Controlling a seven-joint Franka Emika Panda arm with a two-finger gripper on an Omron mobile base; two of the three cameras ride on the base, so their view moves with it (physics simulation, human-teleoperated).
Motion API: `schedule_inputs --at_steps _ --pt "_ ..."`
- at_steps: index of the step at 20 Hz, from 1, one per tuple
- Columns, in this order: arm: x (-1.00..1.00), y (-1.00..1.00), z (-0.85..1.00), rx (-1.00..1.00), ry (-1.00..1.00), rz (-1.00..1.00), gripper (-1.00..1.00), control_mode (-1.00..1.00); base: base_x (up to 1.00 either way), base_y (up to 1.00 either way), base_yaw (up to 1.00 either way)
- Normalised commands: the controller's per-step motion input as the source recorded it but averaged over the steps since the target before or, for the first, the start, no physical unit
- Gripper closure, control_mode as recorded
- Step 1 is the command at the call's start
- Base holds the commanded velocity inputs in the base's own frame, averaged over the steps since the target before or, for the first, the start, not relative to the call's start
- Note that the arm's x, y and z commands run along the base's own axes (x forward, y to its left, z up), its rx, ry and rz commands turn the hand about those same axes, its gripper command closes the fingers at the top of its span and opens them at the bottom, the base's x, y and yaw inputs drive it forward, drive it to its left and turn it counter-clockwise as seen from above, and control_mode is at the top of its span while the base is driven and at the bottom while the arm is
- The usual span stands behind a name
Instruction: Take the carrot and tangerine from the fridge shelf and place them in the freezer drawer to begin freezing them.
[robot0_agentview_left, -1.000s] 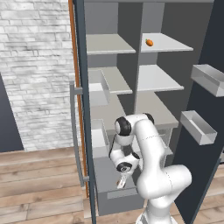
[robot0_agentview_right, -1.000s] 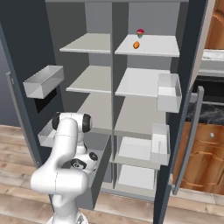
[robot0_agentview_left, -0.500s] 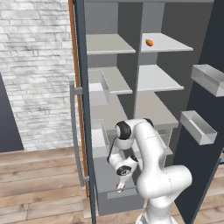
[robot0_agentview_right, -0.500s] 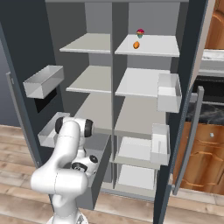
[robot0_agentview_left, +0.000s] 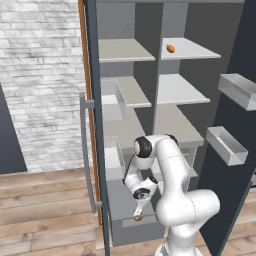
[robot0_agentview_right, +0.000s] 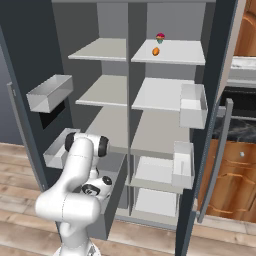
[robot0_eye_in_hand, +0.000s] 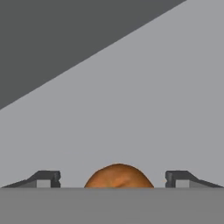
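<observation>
The hand (robot0_eye_in_hand: 113, 179) has just spread its fingers (robot0_eye_in_hand: 44, 178) apart, releasing the tangerine (robot0_eye_in_hand: 118, 176), which now sits between them inside the freezer drawer (robot0_agentview_left: 137, 231). Half the job looks done: the carrot (robot0_agentview_left: 170, 48) waits on the fridge shelf (robot0_agentview_left: 195, 50) at 1 o'clock in the left base view.

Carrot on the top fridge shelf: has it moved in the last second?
No. The carrot lies at the same spot as before on the top right fridge shelf, close beside the centre divider.
</observation>
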Motion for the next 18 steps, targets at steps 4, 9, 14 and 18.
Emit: schedule_inputs --at_steps 4,9,14,18 --pt "0.00 -0.09 0.40 0.00 -0.11 0.00 -1.00 -1.00 0.00 0.00 0.00" --pt "0.00 -0.17 0.56 0.00 -0.12 -0.02 -1.00 -1.00 0.00 0.00 0.00" --pt "-0.09 -0.30 0.64 0.00 -0.12 -0.07 -1.00 -1.00 0.00 0.00 0.00" --pt "0.00 -0.40 0.81 0.00 -0.05 -0.12 -1.00 -1.00 0.00 0.00 0.00"
